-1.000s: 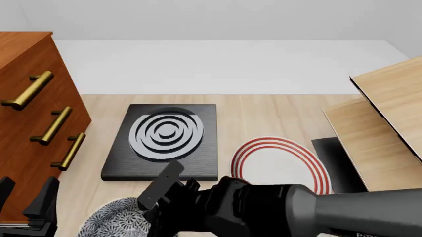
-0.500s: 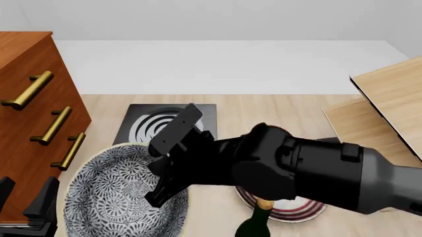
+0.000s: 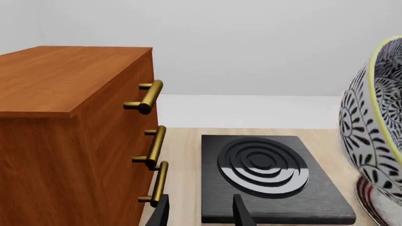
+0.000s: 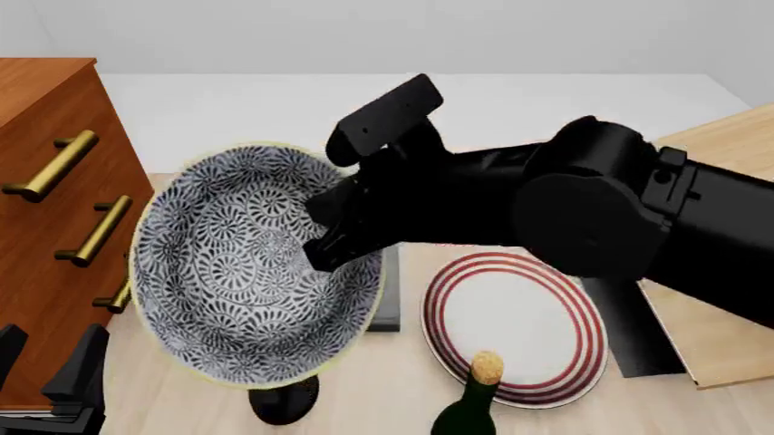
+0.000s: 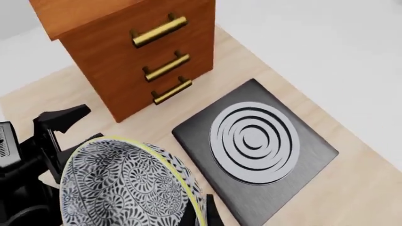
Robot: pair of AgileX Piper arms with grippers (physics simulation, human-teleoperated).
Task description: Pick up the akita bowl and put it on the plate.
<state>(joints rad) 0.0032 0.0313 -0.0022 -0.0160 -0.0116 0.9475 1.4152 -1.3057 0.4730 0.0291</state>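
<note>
The akita bowl (image 4: 248, 267), patterned black and white with a pale rim, hangs in the air above the table's left half, tipped so its inside faces the front camera. My right gripper (image 4: 343, 234) is shut on its right rim. In the right wrist view the bowl (image 5: 119, 188) fills the space just before the fingers (image 5: 199, 212). The bowl's outer wall (image 3: 377, 127) also shows in the left wrist view. The plate (image 4: 514, 324), white with red rings, lies on the table to the right of and below the bowl. My left gripper (image 4: 54, 381) stands open and empty at the front left; it also appears as left gripper (image 3: 199, 216).
A wooden drawer cabinet (image 4: 61, 208) with brass handles stands at the left. A black slab with grey rings (image 5: 254, 146) lies behind the bowl. A bottle (image 4: 474, 399) stands at the plate's front edge, a black knob-like object (image 4: 285, 403) under the bowl. Wooden boards (image 4: 713, 217) rise at the right.
My right arm has lifted the bowl from the front left of the table, up and away, tipping it toward the camera. The plate and bottle are now uncovered.
</note>
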